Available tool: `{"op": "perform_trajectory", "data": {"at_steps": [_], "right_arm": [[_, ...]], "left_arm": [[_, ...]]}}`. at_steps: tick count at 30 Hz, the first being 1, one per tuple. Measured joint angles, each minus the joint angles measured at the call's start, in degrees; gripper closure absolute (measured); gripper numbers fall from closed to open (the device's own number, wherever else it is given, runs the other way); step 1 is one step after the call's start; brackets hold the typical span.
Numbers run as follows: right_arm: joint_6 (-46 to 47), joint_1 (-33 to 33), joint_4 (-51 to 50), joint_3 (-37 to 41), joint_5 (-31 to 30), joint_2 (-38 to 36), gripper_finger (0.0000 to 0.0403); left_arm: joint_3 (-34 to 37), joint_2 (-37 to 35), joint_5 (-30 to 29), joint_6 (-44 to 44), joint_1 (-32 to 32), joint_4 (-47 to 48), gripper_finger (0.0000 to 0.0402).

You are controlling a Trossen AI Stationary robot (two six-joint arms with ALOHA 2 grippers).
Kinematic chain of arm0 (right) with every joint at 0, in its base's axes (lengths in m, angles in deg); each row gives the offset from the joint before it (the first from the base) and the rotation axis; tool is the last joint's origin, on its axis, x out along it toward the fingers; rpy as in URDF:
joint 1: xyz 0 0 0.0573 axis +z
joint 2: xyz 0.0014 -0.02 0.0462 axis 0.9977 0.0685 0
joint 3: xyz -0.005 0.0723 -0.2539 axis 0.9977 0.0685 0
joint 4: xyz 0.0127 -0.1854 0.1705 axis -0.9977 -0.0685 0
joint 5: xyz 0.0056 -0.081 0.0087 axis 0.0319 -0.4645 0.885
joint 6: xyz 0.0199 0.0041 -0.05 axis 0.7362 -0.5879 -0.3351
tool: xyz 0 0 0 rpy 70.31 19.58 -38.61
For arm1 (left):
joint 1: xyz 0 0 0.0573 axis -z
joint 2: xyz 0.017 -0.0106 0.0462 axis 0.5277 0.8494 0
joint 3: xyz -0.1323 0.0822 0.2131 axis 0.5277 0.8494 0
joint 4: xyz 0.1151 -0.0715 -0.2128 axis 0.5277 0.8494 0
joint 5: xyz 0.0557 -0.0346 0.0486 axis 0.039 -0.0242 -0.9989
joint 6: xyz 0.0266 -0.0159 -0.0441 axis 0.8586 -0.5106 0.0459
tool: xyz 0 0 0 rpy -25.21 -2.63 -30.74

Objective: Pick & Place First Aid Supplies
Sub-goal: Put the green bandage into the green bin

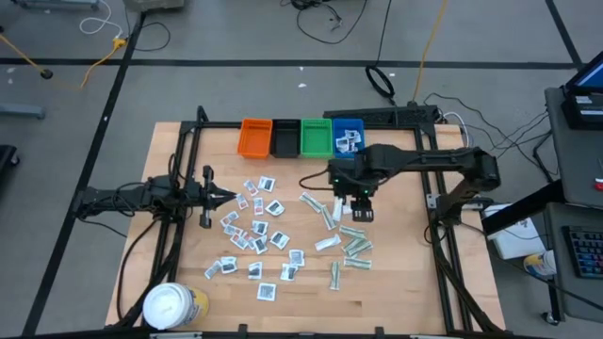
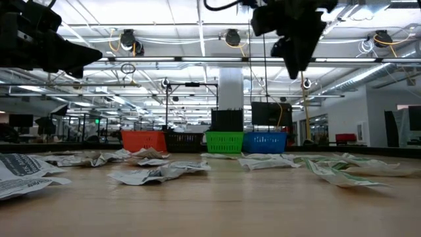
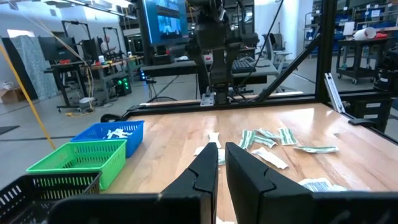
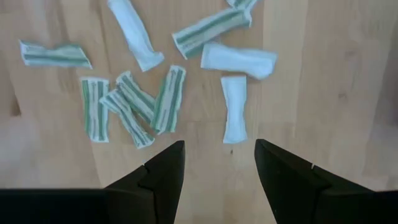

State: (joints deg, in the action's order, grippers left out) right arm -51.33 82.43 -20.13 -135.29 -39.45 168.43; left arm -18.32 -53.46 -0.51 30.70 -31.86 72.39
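From above, the wooden table (image 1: 415, 282) carries many small packets. The white sachets (image 1: 254, 235) lie scattered around the centre and towards 7 o'clock; the green-white strip wrappers (image 1: 350, 243) lie towards 4 o'clock. Four bins stand in a row at 12 o'clock: orange bin (image 1: 254, 137), black bin (image 1: 285, 137), green bin (image 1: 316, 137), blue bin (image 1: 347, 136), the last one with some packets inside. A yellow tub (image 1: 173, 306) with a white lid stands at 7 o'clock. The left gripper (image 1: 229, 196) waits at 9 o'clock, its jaws clenched on nothing. The right gripper (image 1: 362, 213) hangs above the strip wrappers.

In the low view, the right gripper (image 2: 297, 69) is well above the table.

In the left wrist view, the left gripper's fingers (image 3: 202, 171) nearly touch.

In the right wrist view, the right gripper (image 4: 219, 168) has its jaws about half open, holding nothing, with one plain white wrapper (image 4: 234, 117) just beyond the gap.
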Motion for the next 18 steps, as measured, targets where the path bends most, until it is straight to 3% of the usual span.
{"op": "perform_trajectory", "data": {"at_steps": [18], "right_arm": [[-1.74, -0.11, 21.77, 21.66, -0.22, -2.04, 0.0216]], "left_arm": [[0.01, -0.01, 0.02, -0.01, -0.01, 0.0, 0.0364]]}}
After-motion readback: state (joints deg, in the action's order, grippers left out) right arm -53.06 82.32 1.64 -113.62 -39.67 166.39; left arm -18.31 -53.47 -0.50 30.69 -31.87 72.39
